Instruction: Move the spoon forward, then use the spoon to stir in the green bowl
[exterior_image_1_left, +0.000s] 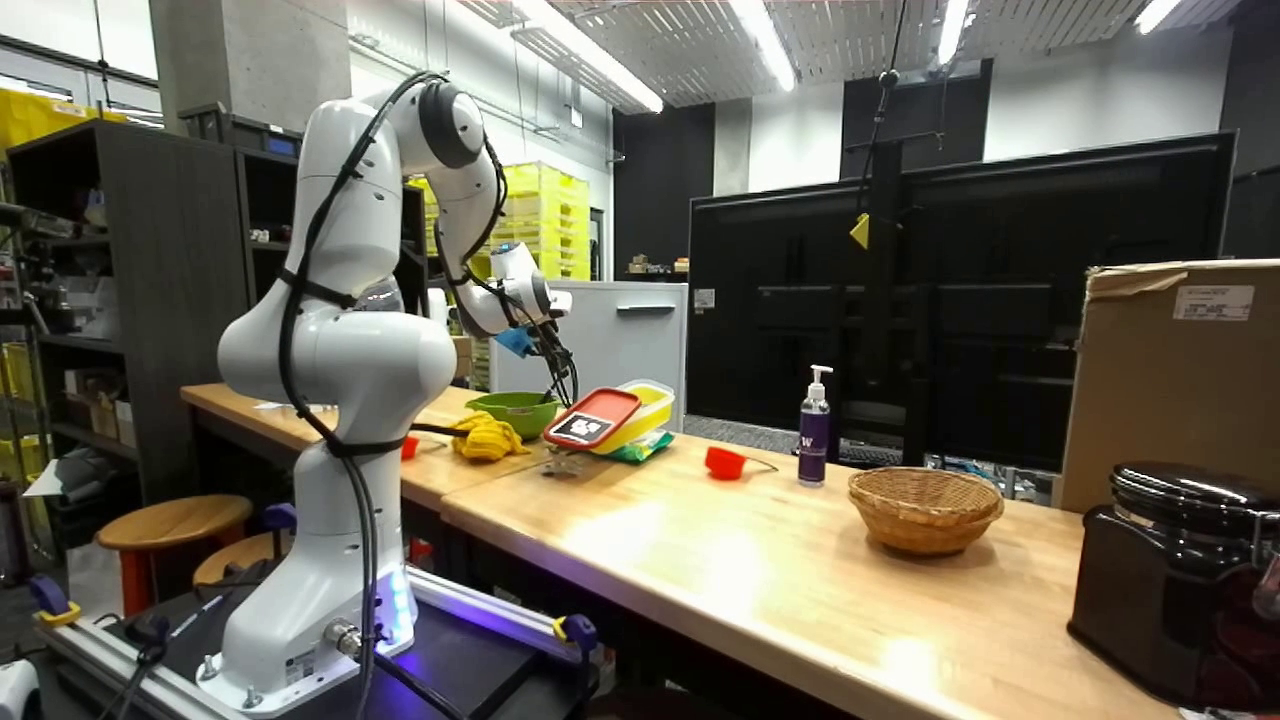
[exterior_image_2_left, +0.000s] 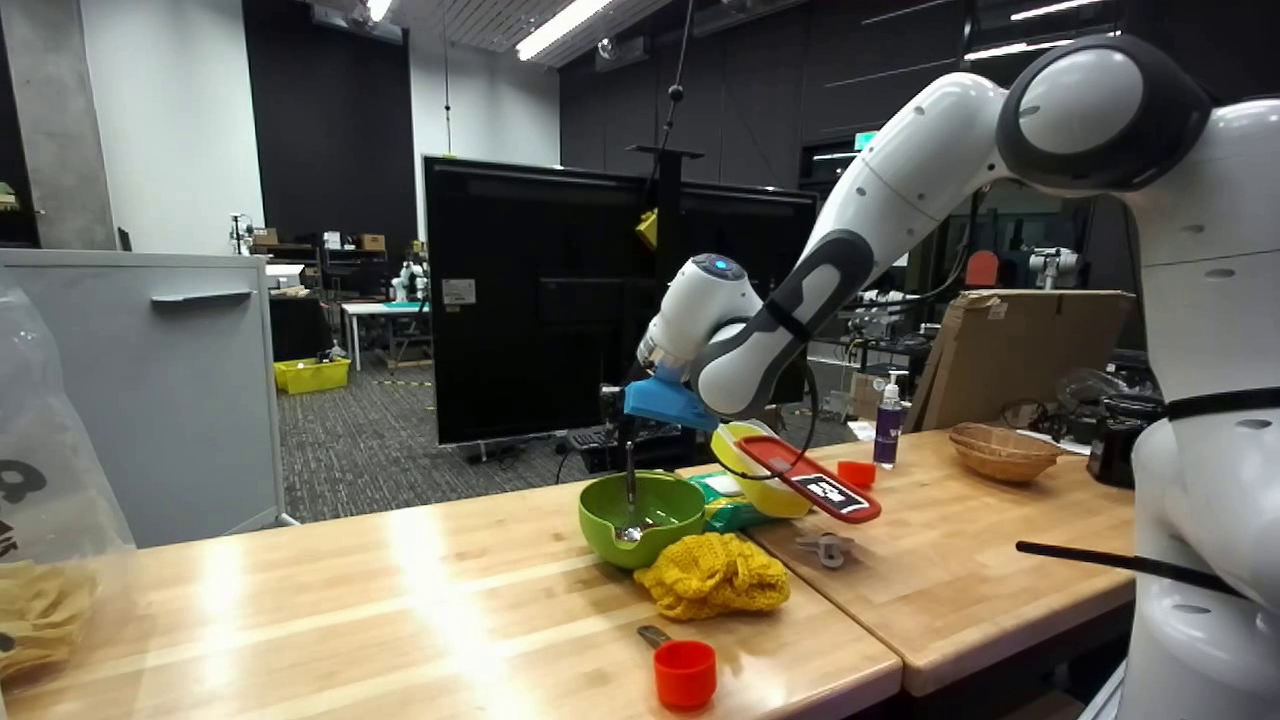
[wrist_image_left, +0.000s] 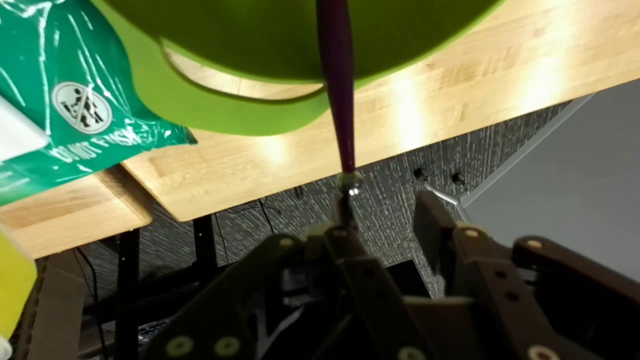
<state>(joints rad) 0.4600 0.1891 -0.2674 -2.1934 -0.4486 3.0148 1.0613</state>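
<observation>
The gripper (wrist_image_left: 386, 220) stood with its jaws partway apart. The spoon (wrist_image_left: 339, 85) was unclamped: its handle ended at one finger, contact unclear, and apart from the other. Below the gripper, the spoon's head sat inside the bowl (exterior_image_2_left: 604, 537), a yellow cloth (exterior_image_2_left: 715, 582) just beside it.

In the wrist view, a green wipes packet (wrist_image_left: 82, 102) lies to the upper left of the gripper (wrist_image_left: 385, 215). In both exterior views, a tilted yellow tub (exterior_image_1_left: 645, 418) and a red lid (exterior_image_1_left: 608, 404) sit below and right of it, a purple pump bottle (exterior_image_1_left: 813, 435) and a wicker basket (exterior_image_1_left: 925, 512) farther right; a mustard knitted cloth (exterior_image_2_left: 712, 577) lies lower.
</observation>
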